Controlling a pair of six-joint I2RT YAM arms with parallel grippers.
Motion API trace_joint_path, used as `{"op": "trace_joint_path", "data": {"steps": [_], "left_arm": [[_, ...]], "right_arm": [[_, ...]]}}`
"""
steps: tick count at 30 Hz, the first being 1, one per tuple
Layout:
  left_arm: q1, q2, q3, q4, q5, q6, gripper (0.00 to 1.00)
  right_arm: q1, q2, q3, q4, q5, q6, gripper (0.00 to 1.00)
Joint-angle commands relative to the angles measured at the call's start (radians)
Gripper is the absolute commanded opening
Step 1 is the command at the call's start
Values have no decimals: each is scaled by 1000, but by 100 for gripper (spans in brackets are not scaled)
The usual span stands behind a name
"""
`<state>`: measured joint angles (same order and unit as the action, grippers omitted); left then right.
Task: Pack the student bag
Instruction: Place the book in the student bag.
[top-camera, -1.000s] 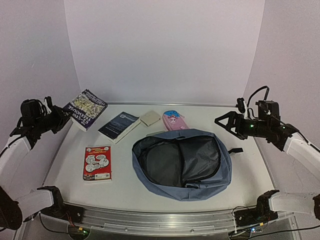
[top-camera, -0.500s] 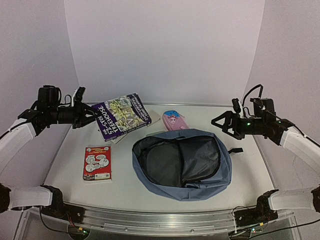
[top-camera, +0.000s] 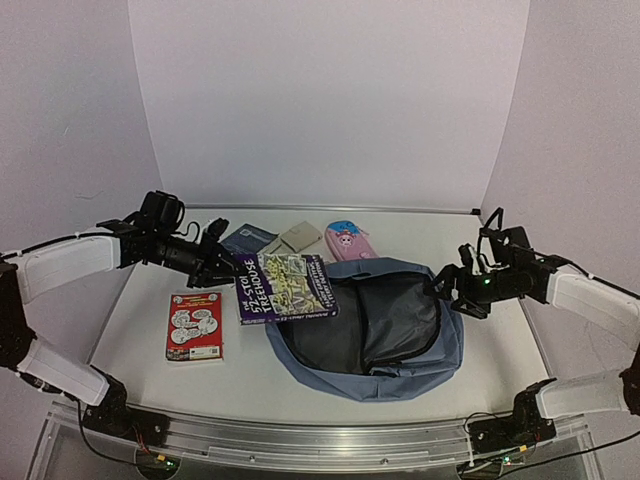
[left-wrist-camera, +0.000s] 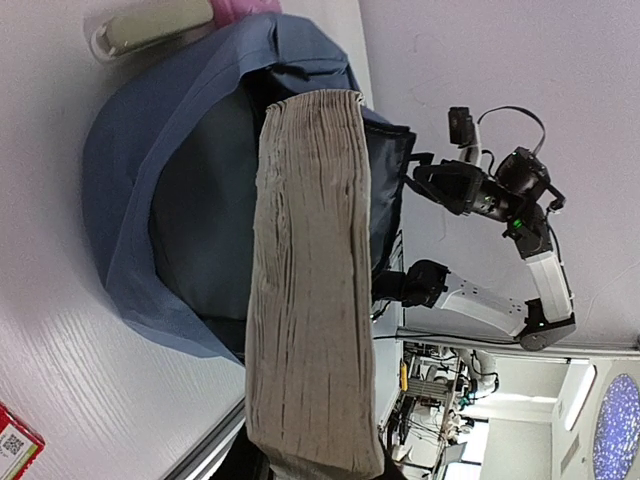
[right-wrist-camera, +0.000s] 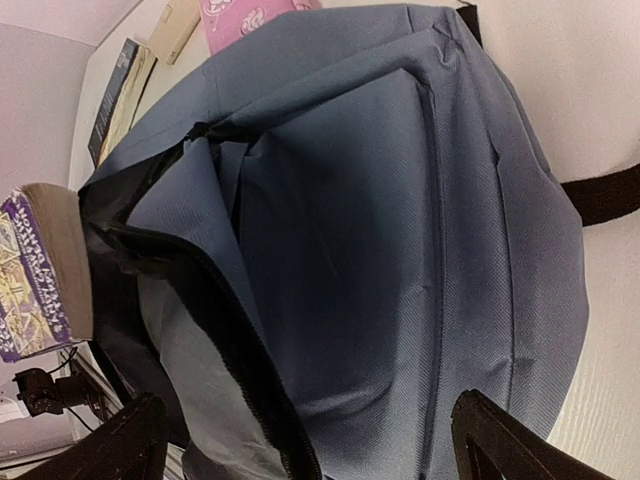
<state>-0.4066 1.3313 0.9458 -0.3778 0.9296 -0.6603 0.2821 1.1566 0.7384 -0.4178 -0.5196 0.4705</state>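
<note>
At the middle of the surface (top-camera: 245, 372) your bag (top-camera: 392, 318) lies unzipped, its dark lining showing. Your left hand (top-camera: 230, 272) grips a purple book (top-camera: 286, 287) over the bag's 9 o'clock rim. Your right hand (top-camera: 447, 290) hangs spread wide at its 3 o'clock side.

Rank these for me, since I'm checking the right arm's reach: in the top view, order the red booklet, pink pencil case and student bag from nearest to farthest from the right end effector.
1. student bag: directly beside the open right end effector, at its right rim.
2. pink pencil case: at the back, behind the bag.
3. red booklet: far left side.
</note>
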Motion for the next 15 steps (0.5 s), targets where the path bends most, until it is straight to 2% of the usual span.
{"op": "trace_joint_path", "data": {"steps": [1, 8, 10, 15], "left_arm": [[-30, 29, -10, 118, 29, -30, 0], [-71, 99, -28, 235, 20, -93, 0], [-90, 132, -26, 256, -6, -119, 0], [-138, 209, -18, 309, -24, -145, 0]], "right_arm": [[2, 20, -50, 78, -47, 1, 98], [3, 73, -79, 207, -134, 38, 79], [4, 84, -62, 213, -172, 24, 70], [5, 68, -5, 203, -227, 20, 19]]}}
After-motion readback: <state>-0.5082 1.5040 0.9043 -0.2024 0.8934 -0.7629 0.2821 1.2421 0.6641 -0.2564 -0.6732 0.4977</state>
